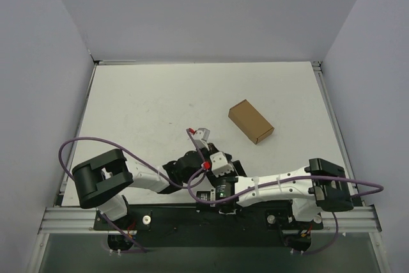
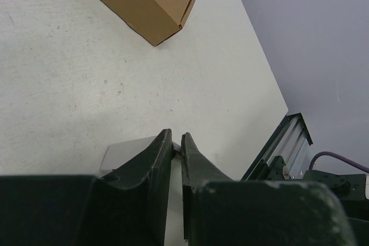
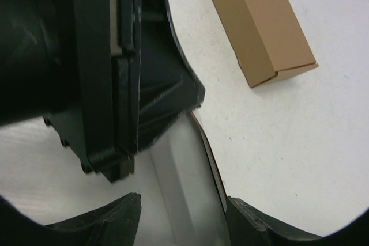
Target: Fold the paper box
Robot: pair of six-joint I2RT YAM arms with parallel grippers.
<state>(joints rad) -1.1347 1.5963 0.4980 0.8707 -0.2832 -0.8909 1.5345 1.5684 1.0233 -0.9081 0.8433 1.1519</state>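
Left wrist view: the left pincer (image 2: 177, 139) is shown with its two dark fingers (image 2: 150, 165) drawn almost together, and a thin edge of the paper box (image 2: 130, 151) is clamped between them. A pale white-grey flap of the paper box projects to one side of the fingers, low over the table (image 2: 69, 84); whether it rests on the surface cannot be told.

In the right wrist view, the right pincer (image 3: 183, 199) is shown spread wide, with one fingertip near each lower corner of the picture. A white-grey panel of the paper box, bordered by a thin brown edge, is located between the two fingertips. Contact between these fingertips and the panel cannot be confirmed. The upper left of this view is filled by the dark body of the left pincer, whose tip is set against the upper end of the panel.

Beyond the pincers, a closed brown cardboard box (image 3: 259, 27) is laid flat on the table, well apart from the paper box, with the flap seam at one end visible.

In the top external view, both pincers are brought together near the middle of the table's near edge, and the paper box is largely hidden beneath them. The brown cardboard box is positioned farther out and to the right, set diagonally. Purple cables (image 1: 96, 140) are routed along both arms. The table is enclosed by plain grey walls (image 1: 211, 11) on three sides.
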